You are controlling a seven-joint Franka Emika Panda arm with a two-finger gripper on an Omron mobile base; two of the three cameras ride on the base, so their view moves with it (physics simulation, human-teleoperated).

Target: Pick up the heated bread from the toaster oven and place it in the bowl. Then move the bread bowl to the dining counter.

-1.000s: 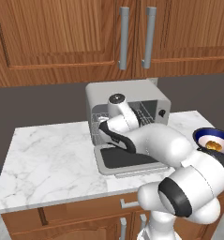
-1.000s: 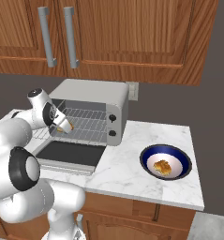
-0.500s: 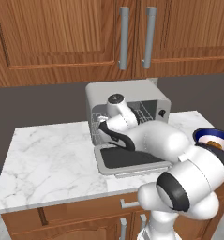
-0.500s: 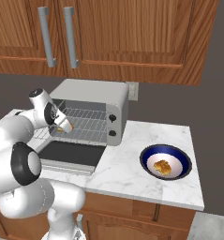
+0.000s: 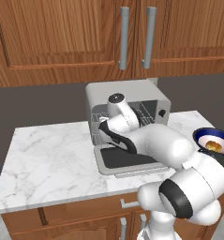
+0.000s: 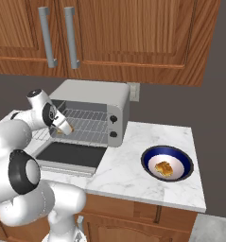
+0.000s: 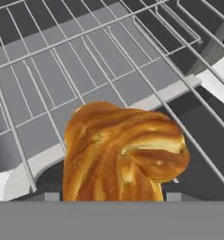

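The heated bread [image 7: 125, 154], a twisted golden piece, lies on the wire rack of the toaster oven [image 6: 93, 92], close in front of the hand camera. My gripper [image 7: 112, 197] reaches into the oven [image 5: 127, 91], and its two tips flank the bread low at either side. Whether they press on it I cannot tell. From the right the bread [image 6: 67, 128] peeks out at the end of the hand. The bowl [image 6: 150, 160], blue-rimmed and white inside, stands right of the oven with a golden piece in it. The dining counter is out of view.
The oven's dark-glass door [image 6: 72, 155] lies dropped open on the marble worktop [image 5: 48, 154], under my arm. Wooden cabinets with grey handles [image 5: 124, 37] hang above. The bowl [image 5: 200, 136] sits near the worktop's right edge.
The hand has hardly moved. The bowl and the oven door stay where they were.
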